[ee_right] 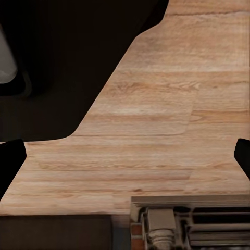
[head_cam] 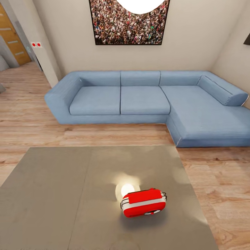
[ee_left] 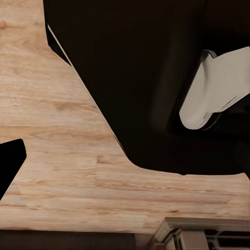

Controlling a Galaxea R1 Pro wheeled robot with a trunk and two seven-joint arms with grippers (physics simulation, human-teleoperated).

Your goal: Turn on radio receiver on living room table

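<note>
From your head view the radio receiver (head_cam: 143, 202) sits on the table (head_cam: 52, 194), toward its right edge and nearer the near edge than the far one, well right of the single seam that splits the grey top. It is a small red, rounded-rectangle body lying with a broad red face up, a white band wrapping its length, thin dark-and-silver rails at both ends, and part of a round dial showing low on the side facing you. A soft shadow pools under it, and the glossy top throws a bright round reflection (head_cam: 127, 189) just beside its far left corner (the lamp (head_cam: 140, 5) glows white at the top of the view). Beyond the table's far edge lies light wood plank floor (head_cam: 27, 118), then the blue L-shaped sofa (head_cam: 146, 102) against the beige wall, with the crowd picture (head_cam: 129, 22) hung above it. A wooden door (head_cam: 12, 36) stands at the far left. Your left wrist view looks down on plank floor, a black part of the robot's body and a pale grey fitting (ee_left: 216, 88); one dark fingertip (ee_left: 10, 161) cuts in at the edge, so you cannot tell how wide that gripper stands. Your right wrist view shows both dark fingertips (ee_right: 10, 161) at opposite edges, spread wide, holding nothing.
</note>
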